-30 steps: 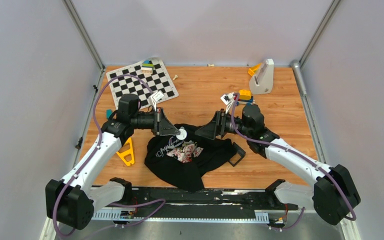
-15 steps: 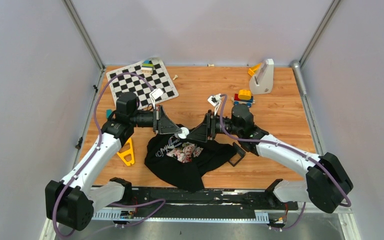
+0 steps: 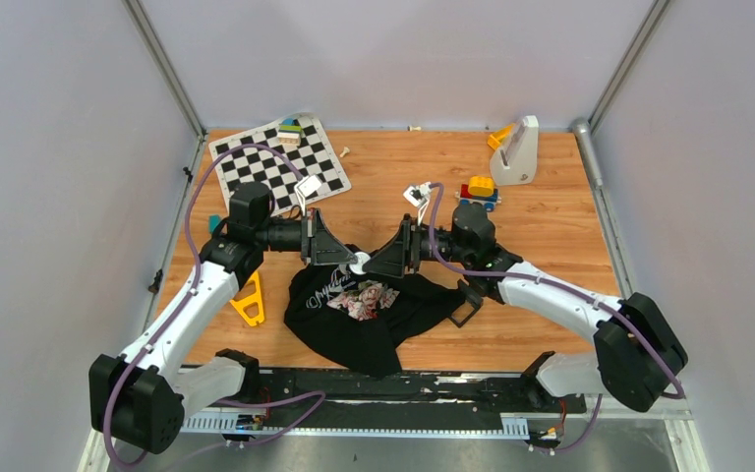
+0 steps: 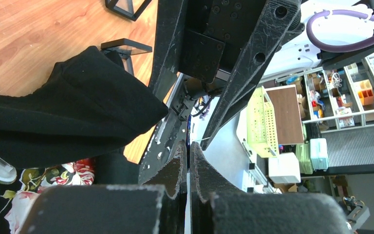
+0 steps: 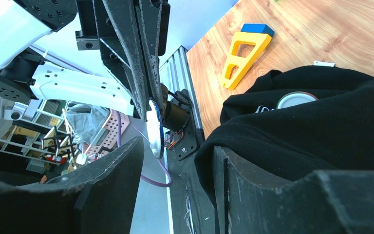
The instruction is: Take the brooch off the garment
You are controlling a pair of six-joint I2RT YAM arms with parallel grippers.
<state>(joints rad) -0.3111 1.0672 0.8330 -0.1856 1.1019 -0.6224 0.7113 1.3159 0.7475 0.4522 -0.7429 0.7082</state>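
Observation:
The brooch (image 5: 155,129) shows edge-on in the right wrist view, white with a blue face and a thin pin sticking out. My left gripper (image 4: 188,146) is shut on it, high above the black printed shirt (image 3: 374,315). From above, a pale disc (image 3: 358,264) sits at the left gripper's (image 3: 346,260) tips. My right gripper (image 5: 177,146) is open, tip to tip with the left one (image 3: 381,264). The brooch lies just ahead of its jaws, and a shirt fold (image 5: 321,126) shows well below, behind its right finger.
A second pale round disc (image 5: 296,99) lies on the shirt. A yellow triangular piece (image 3: 248,300) sits left of the shirt and a black square frame (image 3: 467,303) right of it. A checkerboard (image 3: 277,162), toy blocks (image 3: 479,190) and a white stand (image 3: 517,149) sit farther back.
My right gripper has moved left across the shirt and now meets the left gripper's tips. The left arm has hardly moved and still holds the disc.

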